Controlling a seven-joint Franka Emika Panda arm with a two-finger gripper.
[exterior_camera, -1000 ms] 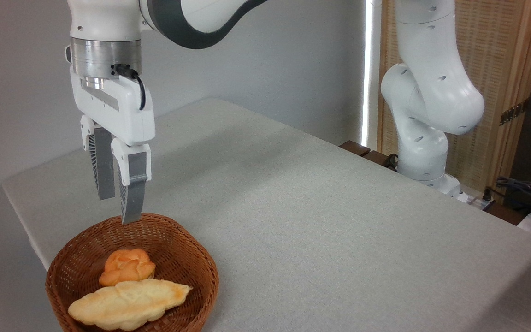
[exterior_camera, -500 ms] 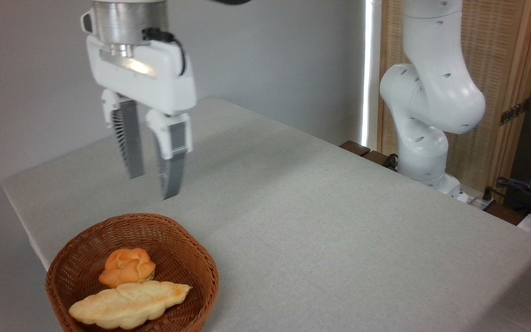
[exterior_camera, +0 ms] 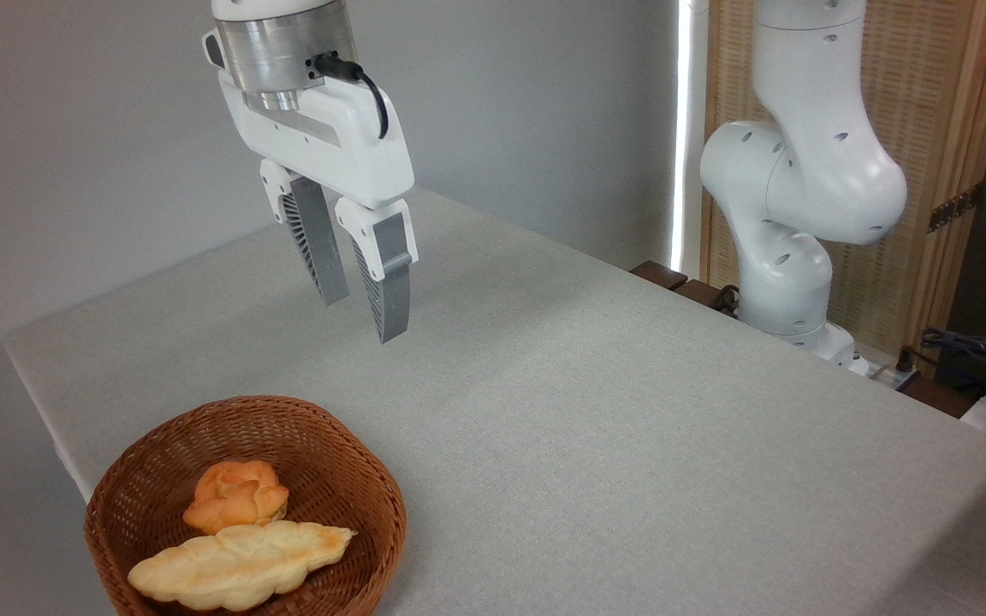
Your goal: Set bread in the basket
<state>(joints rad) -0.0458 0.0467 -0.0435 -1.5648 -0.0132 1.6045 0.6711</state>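
The bread (exterior_camera: 240, 565), a long pale-golden braided loaf with toasted patches, lies inside the reddish-brown wicker basket (exterior_camera: 339, 462) at the lower left. A small orange flower-shaped bun (exterior_camera: 236, 495) sits just behind it in the same basket. My gripper (exterior_camera: 363, 316) hangs in the air well above the table, up and to the right of the basket. Its grey fingers (exterior_camera: 388, 291) stand apart with nothing between them, so it is open.
The grey cloth-covered table (exterior_camera: 596, 445) stretches from the basket to the right. The arm's white base (exterior_camera: 792, 257) stands at the table's far right edge, with a wooden screen behind it and cables at the far right.
The gripper has risen from just over the basket's far rim and swung to the right, away from the basket. The bread and bun have stayed put.
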